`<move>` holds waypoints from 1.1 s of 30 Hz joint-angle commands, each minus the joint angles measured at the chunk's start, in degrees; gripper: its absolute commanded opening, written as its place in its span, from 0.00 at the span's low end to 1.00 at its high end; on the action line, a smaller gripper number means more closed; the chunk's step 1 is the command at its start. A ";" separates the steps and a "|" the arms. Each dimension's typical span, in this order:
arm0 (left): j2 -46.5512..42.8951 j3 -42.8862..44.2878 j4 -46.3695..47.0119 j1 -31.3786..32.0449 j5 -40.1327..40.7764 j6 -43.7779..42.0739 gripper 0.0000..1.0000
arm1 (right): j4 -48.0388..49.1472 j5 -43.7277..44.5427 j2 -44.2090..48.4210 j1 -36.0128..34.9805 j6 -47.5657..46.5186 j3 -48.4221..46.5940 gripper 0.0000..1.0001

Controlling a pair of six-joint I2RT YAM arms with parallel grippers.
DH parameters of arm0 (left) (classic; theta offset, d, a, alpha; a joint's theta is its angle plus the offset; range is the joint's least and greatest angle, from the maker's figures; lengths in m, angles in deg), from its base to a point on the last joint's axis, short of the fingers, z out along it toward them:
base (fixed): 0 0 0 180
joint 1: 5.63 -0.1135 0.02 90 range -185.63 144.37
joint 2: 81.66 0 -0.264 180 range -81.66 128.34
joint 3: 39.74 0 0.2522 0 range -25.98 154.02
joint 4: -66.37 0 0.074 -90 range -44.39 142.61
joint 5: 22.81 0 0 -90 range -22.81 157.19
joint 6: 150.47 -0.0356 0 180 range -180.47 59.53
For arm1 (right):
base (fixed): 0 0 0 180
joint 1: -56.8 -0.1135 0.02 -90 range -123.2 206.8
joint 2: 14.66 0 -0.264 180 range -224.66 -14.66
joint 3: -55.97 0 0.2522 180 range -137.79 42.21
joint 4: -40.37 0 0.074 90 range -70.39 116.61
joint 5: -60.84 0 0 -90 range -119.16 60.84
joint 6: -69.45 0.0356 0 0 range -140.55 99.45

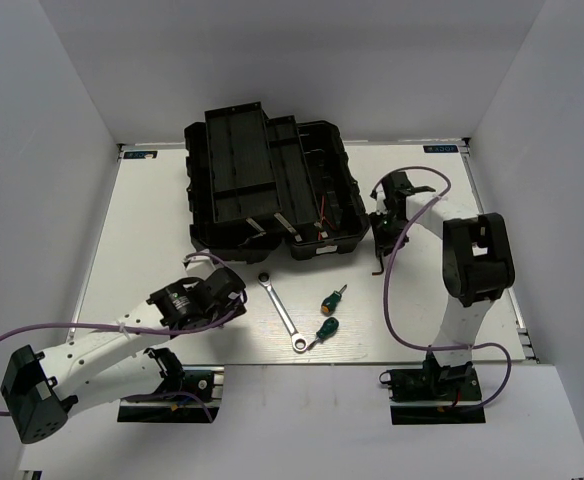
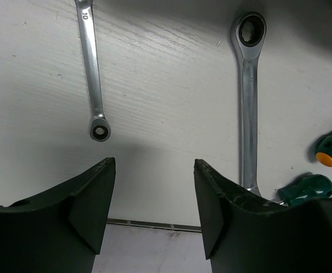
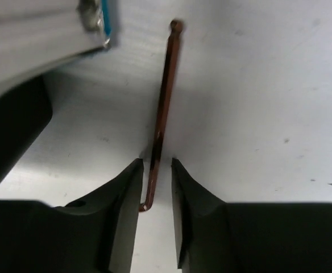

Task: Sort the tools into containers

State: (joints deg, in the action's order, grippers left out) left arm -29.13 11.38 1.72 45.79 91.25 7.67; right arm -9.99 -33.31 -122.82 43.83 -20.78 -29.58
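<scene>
Right wrist view: right gripper point(image 3: 157, 164), fingers narrowly apart astride the bent end of one hex key point(image 3: 166, 85), just beside the right wall of the toolbox point(image 1: 353, 212), so a squeeze would likely trap the shank. Left gripper point(image 2: 154, 165), fingers wide apart, hangs over the worktop point(image 1: 152, 235) in front of the toolbox, between short wrench point(image 2: 91, 68) and longer wrench point(image 2: 248, 102); screwdrivers point(image 2: 306, 189) lie past the longer one

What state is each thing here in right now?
Toolbox: open.
Longer wrench: flat on table.
Short wrench: flat on table.
Far screwdriver: lying loose.
Near screwdriver: lying loose.
Hex key: loose between right jaws.
Left gripper: open, empty.
Right gripper: slightly open around hex key.
</scene>
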 commanded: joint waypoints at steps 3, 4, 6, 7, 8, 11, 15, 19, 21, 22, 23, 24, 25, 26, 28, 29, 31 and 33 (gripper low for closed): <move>-0.33 1.66 -0.52 -0.96 1.61 -0.64 0.68 | 5.75 12.40 -1.26 -1.53 3.12 2.62 0.28; -0.33 1.66 -0.52 -0.97 2.13 -0.64 0.68 | 5.84 13.97 -1.44 -1.44 3.39 3.14 0.23; -0.33 1.66 -0.52 -0.97 2.14 -0.64 0.68 | 5.14 14.42 -1.97 -1.01 4.88 4.46 0.16; -0.33 1.66 -0.52 -0.97 2.14 -0.64 0.68 | 4.96 14.69 -2.14 -1.00 5.50 4.73 0.13; -0.33 1.66 -0.52 -1.49 2.14 -1.16 0.68 | 5.05 14.86 -1.97 -0.92 5.59 5.34 0.11; -0.33 0.35 0.88 -2.02 1.62 -1.78 0.68 | 4.00 14.08 -1.53 -0.22 6.64 6.31 0.03; 0.90 -0.71 3.43 -3.25 0.12 -3.71 0.69 | 1.62 12.84 0.66 1.71 6.39 5.26 0.00; 2.13 -1.42 4.48 -4.48 -1.64 -4.85 0.73 | -0.92 11.27 5.14 4.71 3.49 1.32 0.00; 2.13 -2.47 5.10 -5.01 -2.17 -4.86 0.75 | -2.42 9.68 8.13 6.11 1.65 -0.88 0.00; 2.92 -2.47 5.89 -5.53 -2.86 -4.86 0.79 | -3.38 8.72 9.97 6.73 1.37 -1.51 0.00; 3.80 -2.47 6.50 -6.06 -2.87 -4.86 0.79 | -4.17 8.45 9.99 6.91 0.85 -1.95 0.00; 4.33 -2.47 6.51 -6.07 -3.48 -5.55 0.79 | -4.53 7.40 11.03 7.17 0.67 -3.52 0.00; 4.85 -1.86 6.51 -6.59 -3.49 -5.56 0.79 | -4.88 6.87 12.17 7.52 0.58 -4.06 0.00; 5.38 -1.86 6.51 -7.12 -3.49 -6.17 0.79 | -4.97 6.08 12.97 7.52 -1.07 -4.32 0.00; 6.44 -1.15 7.03 -7.73 -3.49 -6.88 0.79 | -4.10 0.82 15.96 7.26 -2.31 -5.11 0.00; 7.31 -0.54 7.04 -8.35 -3.49 -7.58 0.79 | -3.22 -0.24 16.66 7.17 -3.02 -5.81 0.00; 8.19 -0.54 8.35 -9.05 -4.10 -8.37 0.79 | -3.21 -6.91 17.72 6.56 -2.67 -8.10 0.00; 9.08 -0.54 8.35 -10.37 -4.62 -9.08 0.79 | -4.00 -14.78 16.15 5.51 -2.15 -12.30 0.00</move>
State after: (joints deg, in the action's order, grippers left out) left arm -20.58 9.33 8.47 36.94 87.57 0.40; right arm -13.92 -35.73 -106.29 50.71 -21.79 -36.86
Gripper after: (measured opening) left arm 0.788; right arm 0.032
